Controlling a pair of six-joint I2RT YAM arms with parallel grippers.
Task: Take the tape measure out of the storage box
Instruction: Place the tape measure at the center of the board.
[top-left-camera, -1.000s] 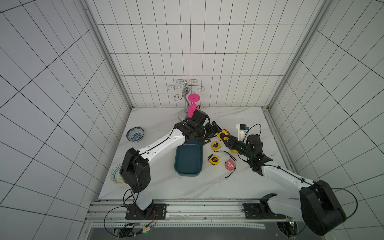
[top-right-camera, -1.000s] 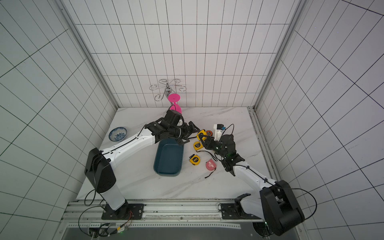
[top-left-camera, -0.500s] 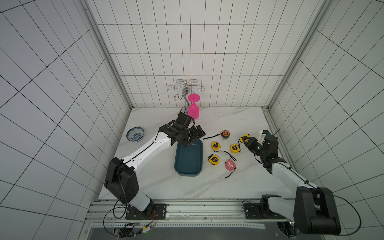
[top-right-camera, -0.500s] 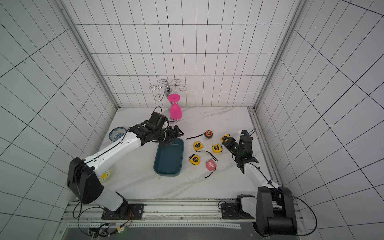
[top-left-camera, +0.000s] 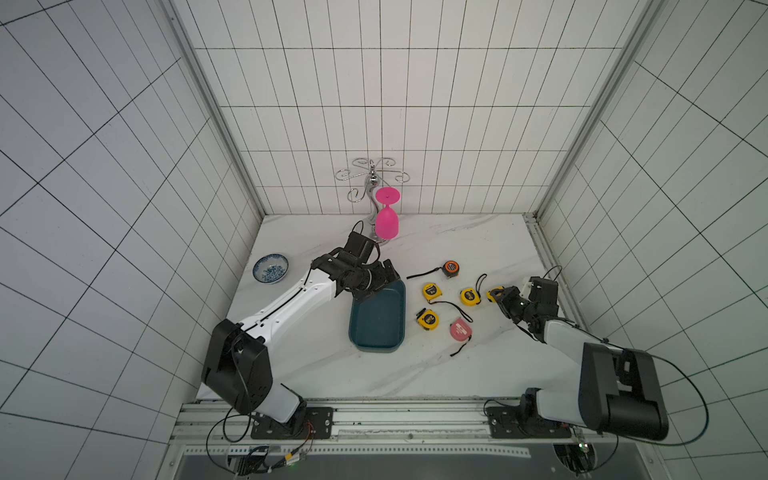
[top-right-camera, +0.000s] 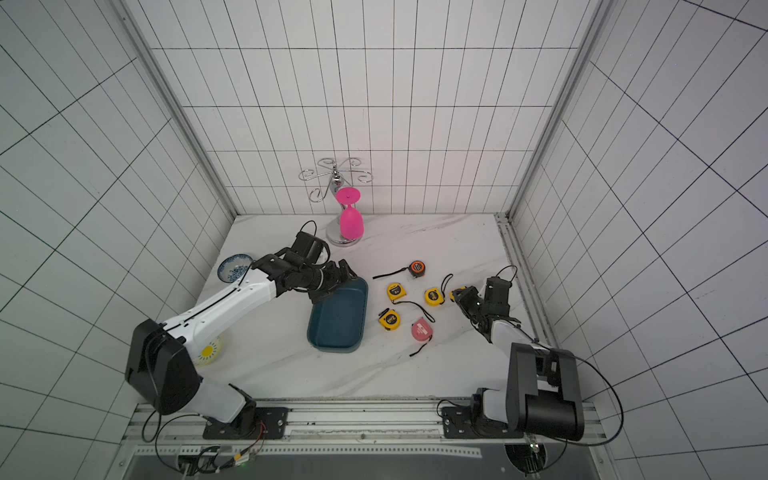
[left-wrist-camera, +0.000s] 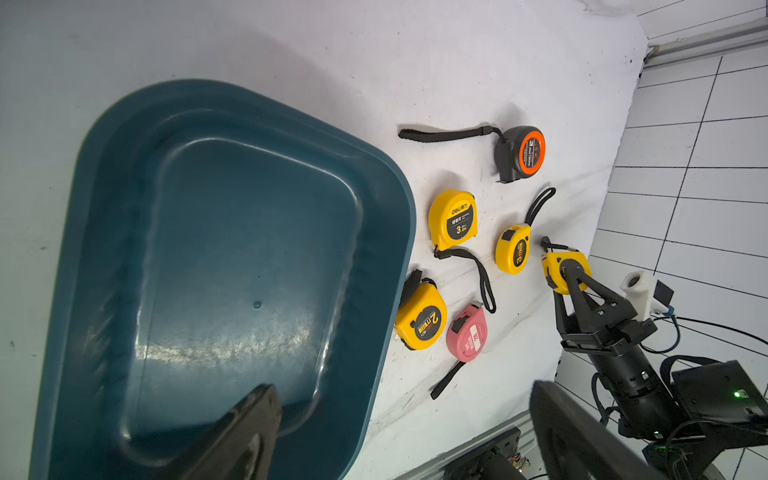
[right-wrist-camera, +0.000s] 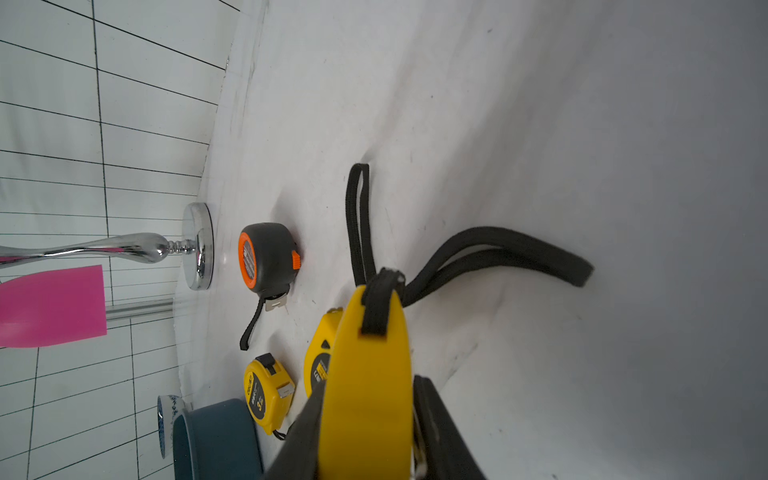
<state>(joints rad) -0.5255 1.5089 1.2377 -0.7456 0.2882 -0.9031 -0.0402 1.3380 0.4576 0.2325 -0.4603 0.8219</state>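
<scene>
White marble tabletop (top-left-camera: 311, 365): toward its far middle the left gripper (top-left-camera: 379, 281) hangs released above the empty storage box (top-left-camera: 378, 328). Five loose tape measures (top-left-camera: 432, 291) lie beside it. Near the right edge the right gripper (top-left-camera: 498, 296) is clenched on a yellow tape measure (right-wrist-camera: 365, 374), probably to set it down clear of the others.

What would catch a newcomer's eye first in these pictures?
The bright pink goblet hanging upside down on the chrome rack at the back. In the middle, the teal storage box sits empty, five tape measures loose beside it; the right gripper, jaws shut, holds a yellow tape measure.
</scene>
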